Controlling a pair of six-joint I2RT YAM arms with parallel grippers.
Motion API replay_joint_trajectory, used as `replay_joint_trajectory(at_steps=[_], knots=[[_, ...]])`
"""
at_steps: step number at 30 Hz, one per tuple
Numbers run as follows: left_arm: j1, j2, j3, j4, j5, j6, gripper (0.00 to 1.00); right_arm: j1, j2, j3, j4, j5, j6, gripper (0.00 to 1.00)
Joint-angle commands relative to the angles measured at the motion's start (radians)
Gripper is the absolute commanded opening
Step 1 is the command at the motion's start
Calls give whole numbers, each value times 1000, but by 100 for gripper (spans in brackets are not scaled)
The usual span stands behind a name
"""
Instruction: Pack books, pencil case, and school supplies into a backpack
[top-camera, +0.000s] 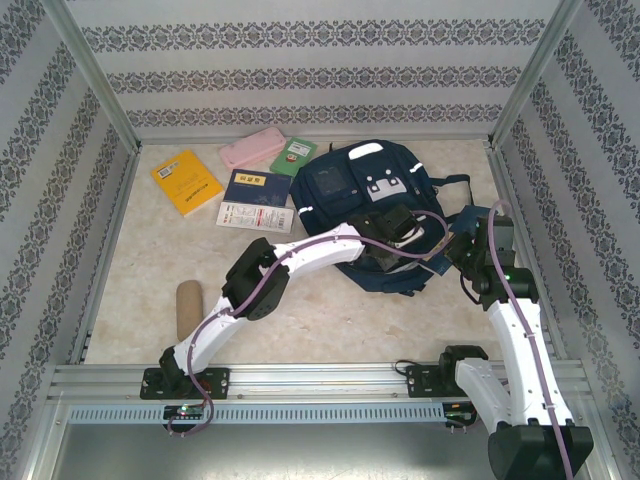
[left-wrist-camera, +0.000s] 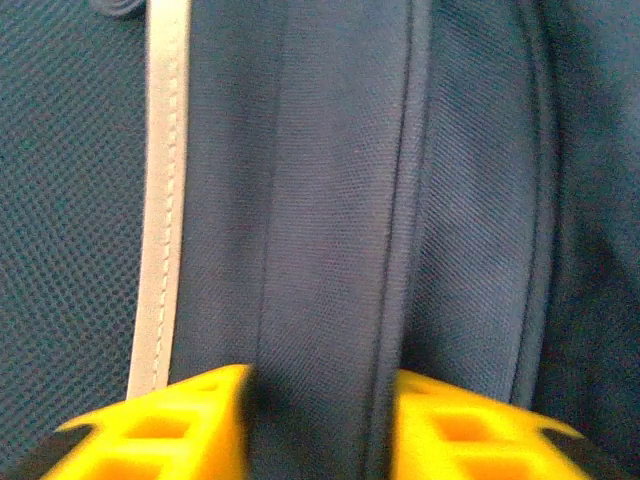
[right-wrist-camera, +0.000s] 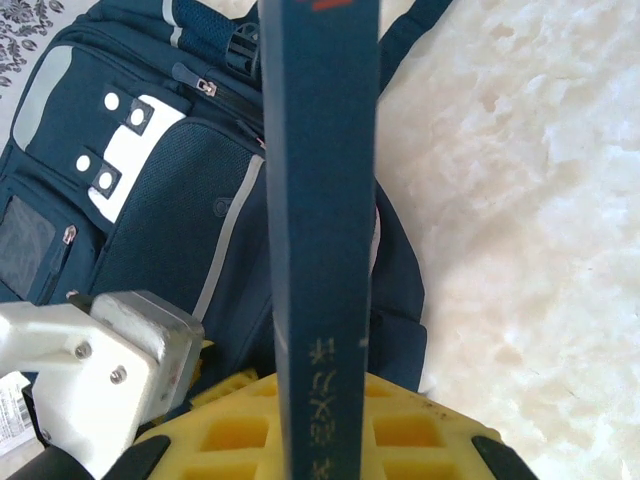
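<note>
Now the right gripper (right-wrist-camera: 320, 415) is clamping a navy book (right-wrist-camera: 320, 180); the left gripper (left-wrist-camera: 320, 410) is straddling the backpack (left-wrist-camera: 330, 200) fabric, grip unclear, possibly slipping off.

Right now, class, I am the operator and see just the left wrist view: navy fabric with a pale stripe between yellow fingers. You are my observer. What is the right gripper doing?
Observer: The right gripper is shut on a thin navy blue book, held edge-on close to the right side of the large navy blue fabric backpack.
Operator: What lies out on the table?
Observer: A yellow-orange book, a flat pale pink pencil case and a small green book lie left of the backpack, towards the far edge.
Operator: Anything nearer the bases?
Observer: A small tan rounded oblong piece lies alone on the table, front left.
</note>
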Motion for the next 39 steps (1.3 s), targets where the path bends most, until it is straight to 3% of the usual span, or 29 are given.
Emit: replay_joint_trajectory(at_steps=[1,3,14,19,22,27,32,39], knots=[[-13,24,30,-60,-76,4,16,-9,-24,-11,10,-12,14,0],[-11,-2,35,-53,-93,-14,1,-11,-32,-16,8,-9,14,0],[49,-145,162,-95,-85,-141,0,-22,-75,-21,47,-36,31,0],[84,-157,265,-132,-89,-220,0,-23,-111,-95,157,-122,76,0],[111,-156,330,-153,-62,-280,0,-24,-122,-164,296,-201,116,0],[139,-176,386,-148,13,-341,0,4,-71,-314,697,-310,276,0],[155,-192,407,-139,50,-371,0,97,94,-361,1049,-262,377,0],[194,-207,415,-118,134,-438,0,246,431,-273,1362,-118,419,0]])
